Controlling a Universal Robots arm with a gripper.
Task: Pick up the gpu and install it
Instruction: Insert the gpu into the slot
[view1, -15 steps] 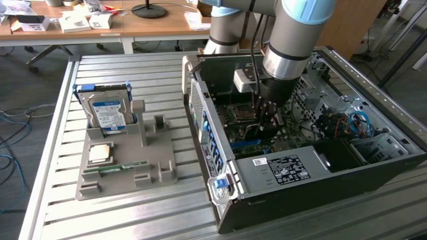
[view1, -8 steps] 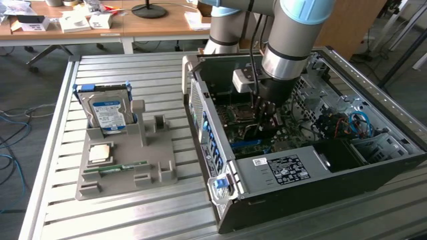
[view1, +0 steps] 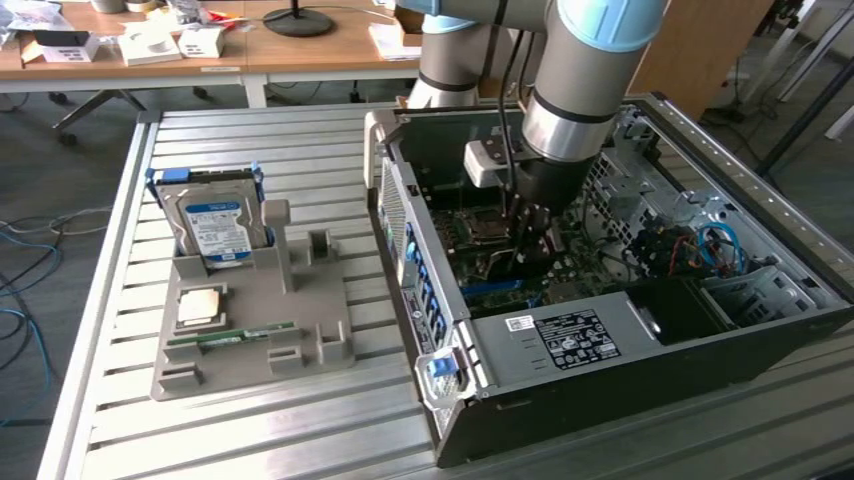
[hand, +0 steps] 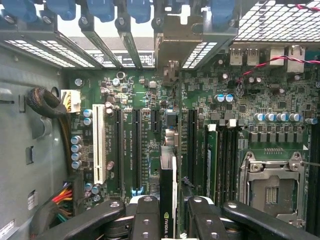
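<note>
In the case (view1: 607, 345), the gripper's (hand: 171, 207) jaws pinch the gpu (hand: 168, 175) edge-on over the motherboard (hand: 240, 100). Beside it on the table (view1: 267, 425), a holder (view1: 314, 345) keeps a drive (view1: 220, 225) and RAM (view1: 247, 333).

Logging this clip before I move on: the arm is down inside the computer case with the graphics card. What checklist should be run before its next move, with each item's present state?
1. Graphics card gripped: ok, it sits edge-on between the gripper's fingers.
2. Card over the motherboard, among the long slots: ok.
3. Card pushed home in a slot: cannot tell, its lower edge is hidden.
4. Wires clear of the card: ok, the sleeved bundle and the red-black pair lie apart from it.
5. Arm clear of the case walls: cannot tell.
6. Hard drive upright in the grey holder: ok.
</note>
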